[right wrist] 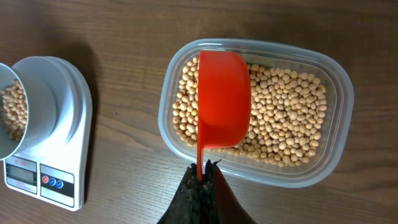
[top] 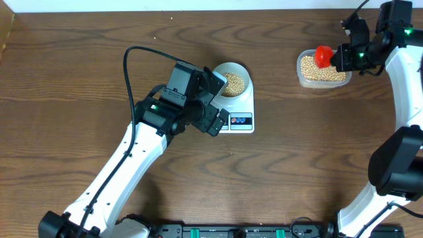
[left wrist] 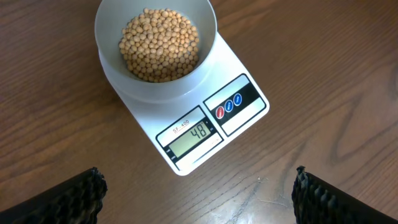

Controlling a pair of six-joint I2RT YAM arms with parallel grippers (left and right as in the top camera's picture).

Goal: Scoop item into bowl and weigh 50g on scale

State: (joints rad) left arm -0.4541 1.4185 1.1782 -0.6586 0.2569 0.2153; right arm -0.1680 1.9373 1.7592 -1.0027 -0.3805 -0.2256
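Smooth plastic scale, grained wooden table

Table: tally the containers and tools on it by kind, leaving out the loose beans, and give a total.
Bowl: 1
Scale: 1
Clear tub: 1
Red scoop: 1
Total: 4

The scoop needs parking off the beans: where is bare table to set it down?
Bare wood: between the scale and the tub, and the near strip before both. Crowded: the scale's left side, where the open left gripper hangs, and the tub, under the scoop in the right gripper.
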